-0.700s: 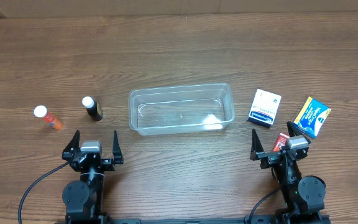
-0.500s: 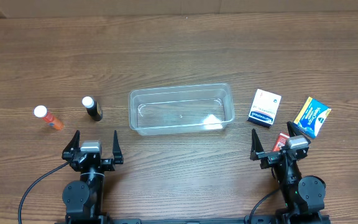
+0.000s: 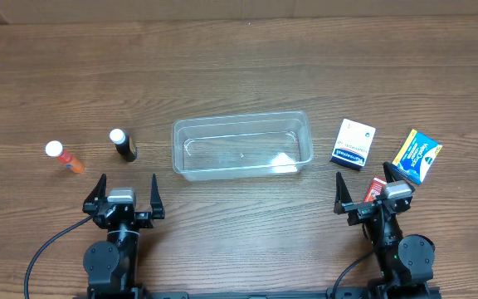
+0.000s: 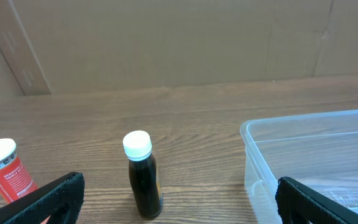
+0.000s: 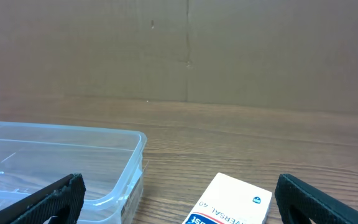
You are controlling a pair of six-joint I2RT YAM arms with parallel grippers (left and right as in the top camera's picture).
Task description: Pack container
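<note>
Overhead view has the clear plastic rectangular tub (image 3: 239,122) mid-table, ahead of the left gripper (image 3: 127,182) and right gripper (image 3: 363,181), both with fingers spread apart. Only this view shows the blue-and-yellow cardboard carton (image 3: 417,155); the left wrist view shows the white-capped dark bottle (image 4: 143,175) standing upright

Bright, even light falls from above onto my table (image 3: 239,66); shadows are faint and soft. White glare sits near right on the container (image 3: 239,119) floor. My wrist views are sharp.
</note>
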